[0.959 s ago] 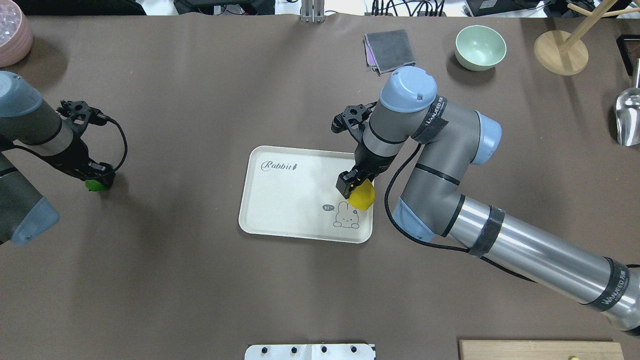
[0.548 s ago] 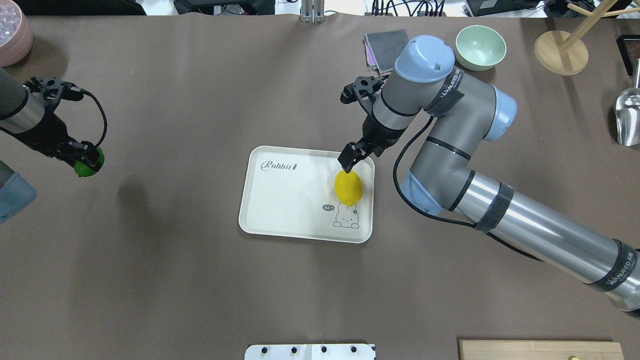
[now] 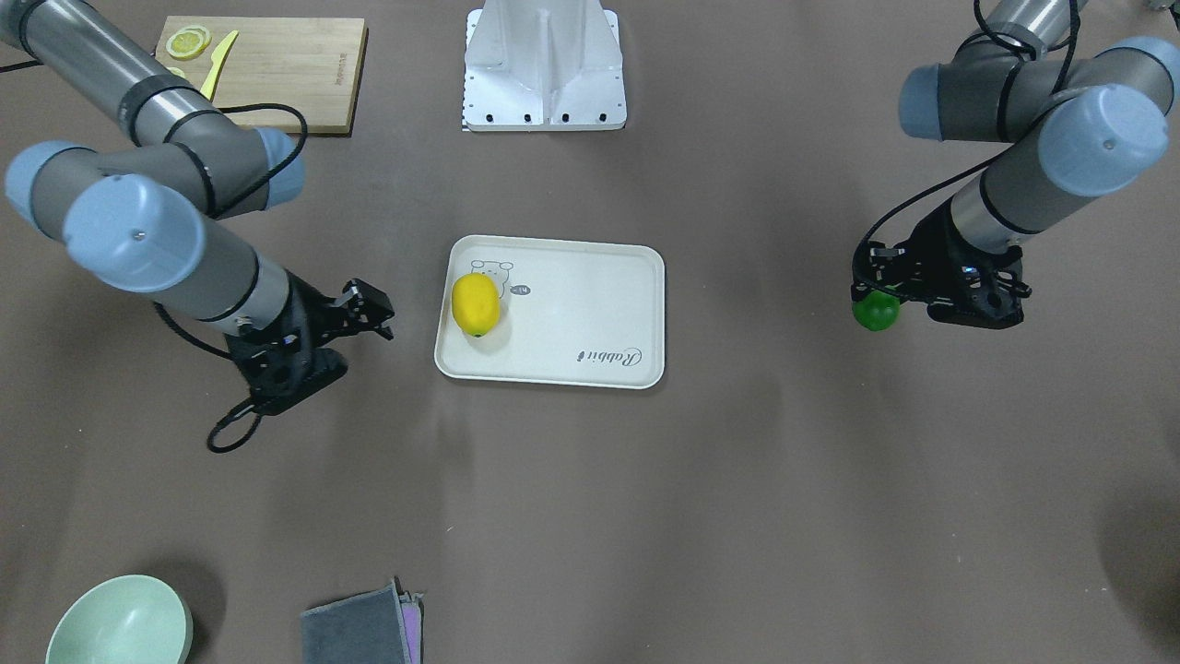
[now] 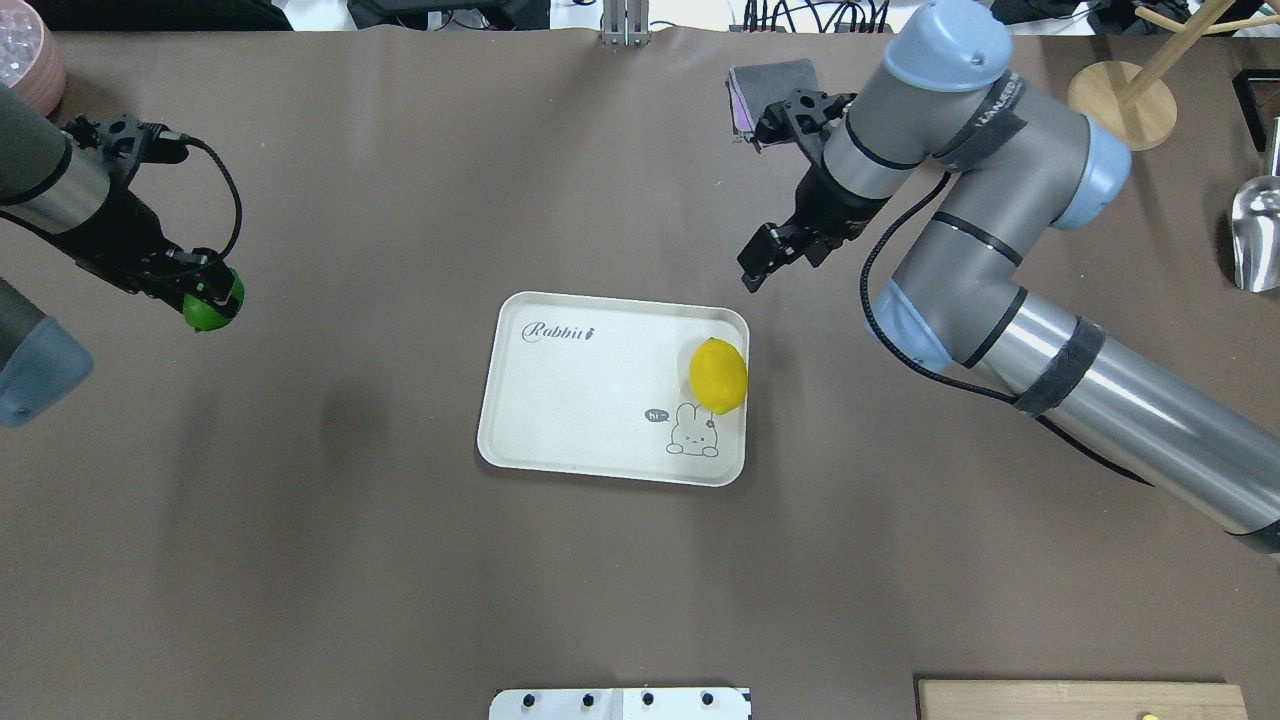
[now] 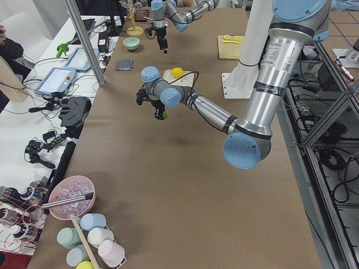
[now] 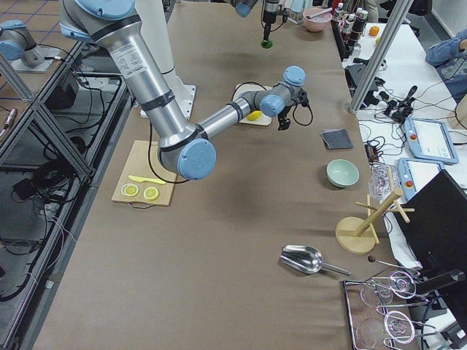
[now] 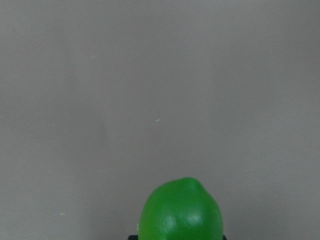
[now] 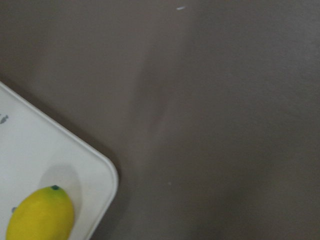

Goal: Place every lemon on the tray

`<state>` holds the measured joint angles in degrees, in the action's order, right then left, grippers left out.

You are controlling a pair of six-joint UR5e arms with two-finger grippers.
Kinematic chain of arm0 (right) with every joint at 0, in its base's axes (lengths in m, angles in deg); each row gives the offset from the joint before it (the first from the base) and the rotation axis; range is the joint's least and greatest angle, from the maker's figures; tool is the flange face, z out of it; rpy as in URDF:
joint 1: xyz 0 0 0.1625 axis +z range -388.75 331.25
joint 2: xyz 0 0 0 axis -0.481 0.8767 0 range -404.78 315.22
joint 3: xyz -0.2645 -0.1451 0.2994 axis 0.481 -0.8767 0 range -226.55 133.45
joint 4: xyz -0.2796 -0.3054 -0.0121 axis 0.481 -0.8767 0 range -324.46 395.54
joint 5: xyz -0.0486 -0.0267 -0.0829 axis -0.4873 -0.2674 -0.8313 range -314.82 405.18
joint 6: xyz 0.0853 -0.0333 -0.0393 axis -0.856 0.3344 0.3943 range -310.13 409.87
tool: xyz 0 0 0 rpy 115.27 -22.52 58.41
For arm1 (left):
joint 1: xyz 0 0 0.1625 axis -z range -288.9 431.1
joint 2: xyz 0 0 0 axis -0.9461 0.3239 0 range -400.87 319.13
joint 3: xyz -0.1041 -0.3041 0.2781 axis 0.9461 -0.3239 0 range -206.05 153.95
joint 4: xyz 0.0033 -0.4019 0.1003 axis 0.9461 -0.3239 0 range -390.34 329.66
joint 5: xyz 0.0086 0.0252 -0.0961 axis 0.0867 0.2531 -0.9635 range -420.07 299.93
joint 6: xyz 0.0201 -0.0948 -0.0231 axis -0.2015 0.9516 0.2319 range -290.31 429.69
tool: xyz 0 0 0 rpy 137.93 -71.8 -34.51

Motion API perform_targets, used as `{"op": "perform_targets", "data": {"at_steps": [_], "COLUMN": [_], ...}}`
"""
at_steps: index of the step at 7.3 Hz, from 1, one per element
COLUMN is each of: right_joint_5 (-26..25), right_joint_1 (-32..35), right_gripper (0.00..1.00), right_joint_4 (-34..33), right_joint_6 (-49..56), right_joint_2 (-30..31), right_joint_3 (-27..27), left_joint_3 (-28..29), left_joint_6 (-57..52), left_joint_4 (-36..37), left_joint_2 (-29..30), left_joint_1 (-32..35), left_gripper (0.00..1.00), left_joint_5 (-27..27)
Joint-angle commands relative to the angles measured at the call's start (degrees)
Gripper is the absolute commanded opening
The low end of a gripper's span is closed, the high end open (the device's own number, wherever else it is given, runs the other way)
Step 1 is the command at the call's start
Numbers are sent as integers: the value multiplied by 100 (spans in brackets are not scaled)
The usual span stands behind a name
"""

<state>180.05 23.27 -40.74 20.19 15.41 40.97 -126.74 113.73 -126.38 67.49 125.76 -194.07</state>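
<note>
The yellow lemon (image 4: 718, 375) lies free at the right end of the off-white tray (image 4: 580, 400), next to the rabbit drawing; it also shows in the front view (image 3: 476, 303) and the right wrist view (image 8: 40, 215). My right gripper (image 4: 760, 262) is open and empty, raised beyond the tray's far right corner. My left gripper (image 4: 205, 295) is shut on the green lemon (image 4: 212, 305) and holds it above the table far left of the tray. The green lemon fills the bottom of the left wrist view (image 7: 181, 212).
A green bowl (image 4: 960, 95), a grey cloth (image 4: 775, 100), a wooden stand (image 4: 1120, 105) and a metal scoop (image 4: 1258, 235) are at the back right. A pink bowl (image 4: 25, 70) is at the back left. A cutting board (image 3: 267, 60) holds lemon slices (image 3: 189, 41).
My right gripper let go of the yellow lemon on the tray, then rose and drew back to the far right. My left gripper lifted the green lemon and carried it farther back.
</note>
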Motion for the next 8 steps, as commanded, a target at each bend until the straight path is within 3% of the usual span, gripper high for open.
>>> {"op": "perform_targets", "data": {"at_steps": [1,3,5,6,8], "right_joint_5": [40,40,48,40,-21], "right_joint_1": [361,947,1615,1897,2363], "right_gripper": [99,99,99,99,99], "right_joint_4": [42,42,-19,-185,-1017], "right_joint_6": [163,724,999,1000,1008], "right_joint_2": [885,1588,2022,2180,2295], "right_joint_3": [562,924,925,899,899], "left_joint_3": [14,110,1098,1434,1552], "left_joint_6": [1372,2140,2467,2495,2504], "left_joint_4": [-19,-141,-790,-976,-1056], "left_joint_2": [579,949,1738,1950,2075], "left_joint_1": [-733,-1420,-1520,-1590,-1774], "left_gripper": [0,0,0,0,0], "left_joint_5": [75,453,542,542,620]}}
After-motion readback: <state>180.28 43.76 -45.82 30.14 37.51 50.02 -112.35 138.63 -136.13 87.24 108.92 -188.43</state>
